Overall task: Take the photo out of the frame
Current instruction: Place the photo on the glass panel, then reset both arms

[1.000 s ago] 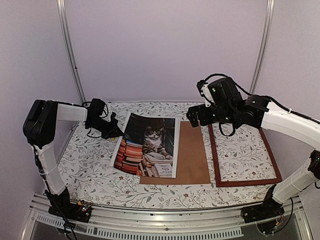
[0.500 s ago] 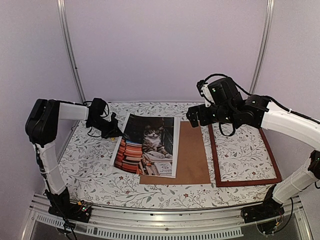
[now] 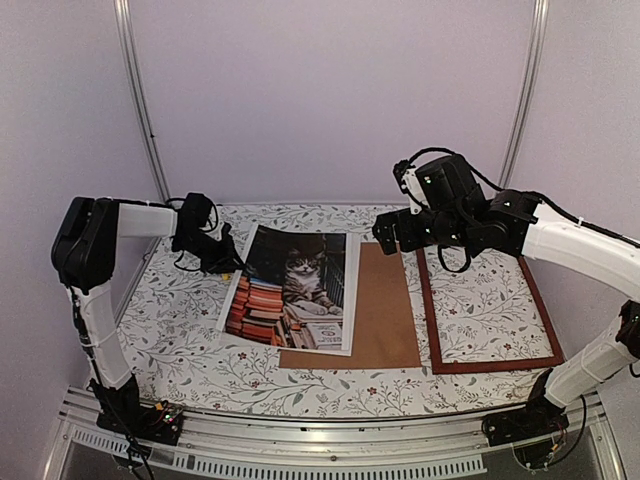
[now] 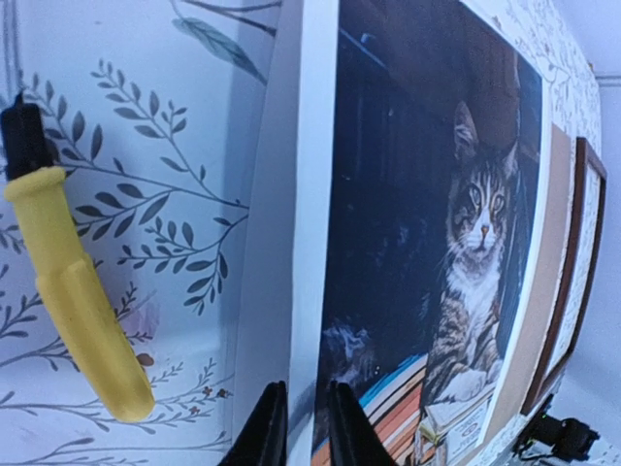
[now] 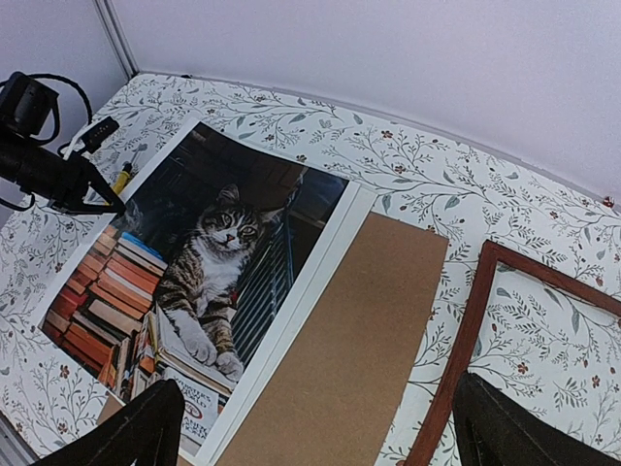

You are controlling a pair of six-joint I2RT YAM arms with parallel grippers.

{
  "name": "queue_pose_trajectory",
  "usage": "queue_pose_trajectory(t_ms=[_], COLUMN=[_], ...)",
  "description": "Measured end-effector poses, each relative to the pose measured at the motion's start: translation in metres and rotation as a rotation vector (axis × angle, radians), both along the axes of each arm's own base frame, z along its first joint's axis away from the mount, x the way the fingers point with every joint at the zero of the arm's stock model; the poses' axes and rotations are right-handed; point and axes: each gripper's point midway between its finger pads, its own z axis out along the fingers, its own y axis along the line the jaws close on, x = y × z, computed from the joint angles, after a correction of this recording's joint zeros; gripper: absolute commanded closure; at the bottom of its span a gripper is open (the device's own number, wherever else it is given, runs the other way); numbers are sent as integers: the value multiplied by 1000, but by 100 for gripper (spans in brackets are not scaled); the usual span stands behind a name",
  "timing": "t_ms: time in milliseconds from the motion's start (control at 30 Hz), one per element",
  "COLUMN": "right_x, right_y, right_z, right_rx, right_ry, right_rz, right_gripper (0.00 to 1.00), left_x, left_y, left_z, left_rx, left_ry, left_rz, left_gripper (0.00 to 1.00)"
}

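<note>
The photo (image 3: 290,290), a tabby cat among red-orange books with a white border, lies on the table, its right side over a brown backing board (image 3: 388,312). The dark wooden frame (image 3: 497,364) lies apart at the right, bare tablecloth showing through it. My left gripper (image 3: 237,267) is at the photo's far left edge. In the left wrist view its fingertips (image 4: 306,427) stand slightly apart with the photo's (image 4: 437,194) white border between them. My right gripper (image 5: 320,427) hangs wide open and bare above the backing board (image 5: 359,340) and the frame's (image 5: 466,330) left rail.
A yellow-handled tool (image 4: 78,301) lies on the flowered tablecloth just left of the photo. Metal posts (image 3: 140,110) and lilac walls close the back and sides.
The left gripper has drawn the photo's far left corner slightly left and back, and its jaws have parted a little. The photo lies flatter. The right arm has not moved.
</note>
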Motion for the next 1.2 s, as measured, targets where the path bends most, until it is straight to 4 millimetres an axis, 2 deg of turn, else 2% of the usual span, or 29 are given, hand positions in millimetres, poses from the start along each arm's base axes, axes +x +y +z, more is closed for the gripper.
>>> queue_pose_trajectory(t_ms=[233,400,567,800,1000,1200], right_x=[0,0,0,0,-3,-7], right_y=[0,0,0,0,-4,-14], right_z=[0,0,0,1,3,14], right_rx=[1,1,5,18,50,111], right_ry=[0,0,2,0,-12,-56], right_rz=[0,0,-2,-8,-19,-44], right_gripper=[1,1,1,1,1,1], left_x=[3,6,9,16,13,1], left_y=[5,9,12,8,-10,-33], left_z=[2,5,20,65,103,139], left_rx=[29,60,94,129,146,151], left_ry=[-9,-22,-51,-161,-262,-364], left_rz=[3,3,9,4,-33,-84], left_gripper=[43,1,1,1,1,1])
